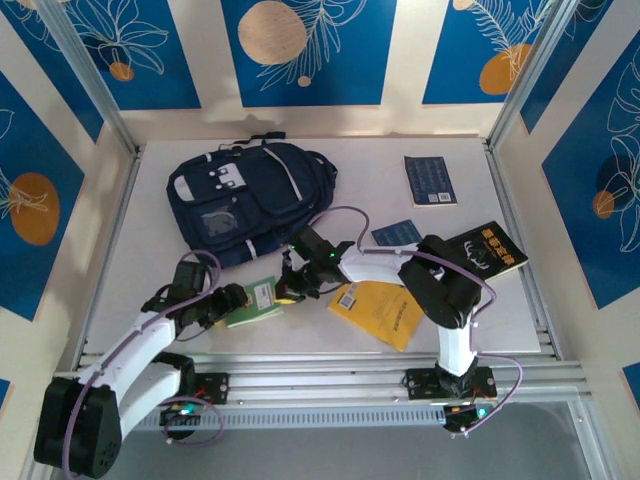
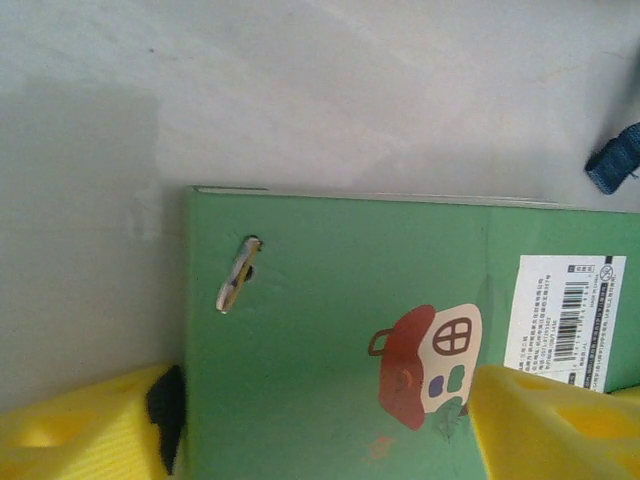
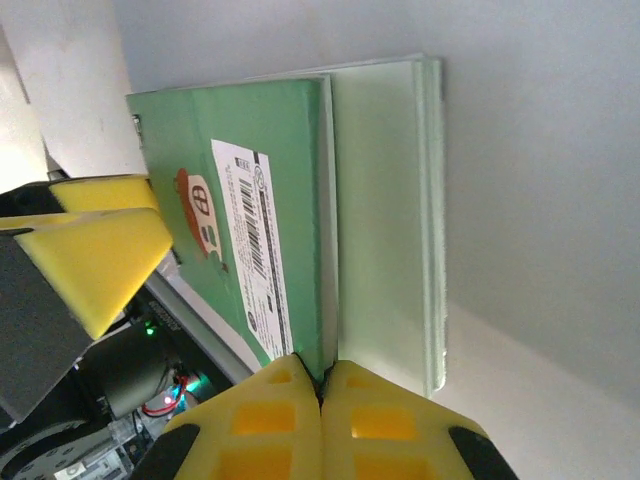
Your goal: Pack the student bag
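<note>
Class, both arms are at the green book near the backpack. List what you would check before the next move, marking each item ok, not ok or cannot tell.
1. Right gripper shut on the green book at its edge: ok.
2. Left gripper open over the book: ok.
3. Student bag unzipped to take it: cannot tell.
4. No other book between it and the bag: ok.

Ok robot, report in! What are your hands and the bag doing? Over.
Left gripper open, straddling green book. Right gripper shut on its cover edge. Student bag lies beyond them, untouched. Yellow book off to the right, not blocking.
</note>
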Robot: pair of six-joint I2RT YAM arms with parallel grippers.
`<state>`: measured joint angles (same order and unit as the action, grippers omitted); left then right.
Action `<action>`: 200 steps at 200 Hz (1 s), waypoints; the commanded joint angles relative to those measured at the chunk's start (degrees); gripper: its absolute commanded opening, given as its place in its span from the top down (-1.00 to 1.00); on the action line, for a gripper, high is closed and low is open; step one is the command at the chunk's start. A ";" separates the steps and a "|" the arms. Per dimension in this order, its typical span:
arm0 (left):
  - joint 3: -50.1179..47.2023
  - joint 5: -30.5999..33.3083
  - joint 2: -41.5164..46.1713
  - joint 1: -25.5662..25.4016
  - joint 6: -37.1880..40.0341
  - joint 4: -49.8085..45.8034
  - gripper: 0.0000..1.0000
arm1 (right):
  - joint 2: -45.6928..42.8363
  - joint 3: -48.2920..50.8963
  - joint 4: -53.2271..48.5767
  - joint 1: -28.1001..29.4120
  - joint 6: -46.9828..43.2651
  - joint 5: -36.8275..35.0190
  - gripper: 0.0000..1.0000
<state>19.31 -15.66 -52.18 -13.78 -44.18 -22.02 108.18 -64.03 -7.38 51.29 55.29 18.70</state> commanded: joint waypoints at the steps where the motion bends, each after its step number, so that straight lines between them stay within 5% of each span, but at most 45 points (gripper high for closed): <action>1: 2.01 -2.69 1.35 -1.00 0.00 -3.01 -0.64 | -3.95 1.88 1.25 -1.01 0.89 1.05 1.00; 57: 5.47 -2.75 4.19 -0.99 -1.77 -6.79 -0.80 | -6.40 15.79 24.25 -8.36 12.73 15.01 1.00; 128: 0.35 -12.03 -3.39 -1.01 -13.16 9.25 -0.75 | -2.58 21.20 39.10 -9.91 20.99 19.81 1.00; 168: -0.78 -12.14 -4.72 -1.01 -16.34 13.70 -0.54 | -1.77 22.32 41.60 -9.98 21.86 20.06 1.00; 200: -2.16 -11.93 -5.64 -0.99 -18.90 17.53 -0.09 | -1.14 22.81 42.36 -9.90 22.06 19.77 1.00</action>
<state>18.04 -25.89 -57.36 -14.39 -60.20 -10.22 106.02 -41.87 32.27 40.97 76.47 36.07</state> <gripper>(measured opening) 0.610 0.044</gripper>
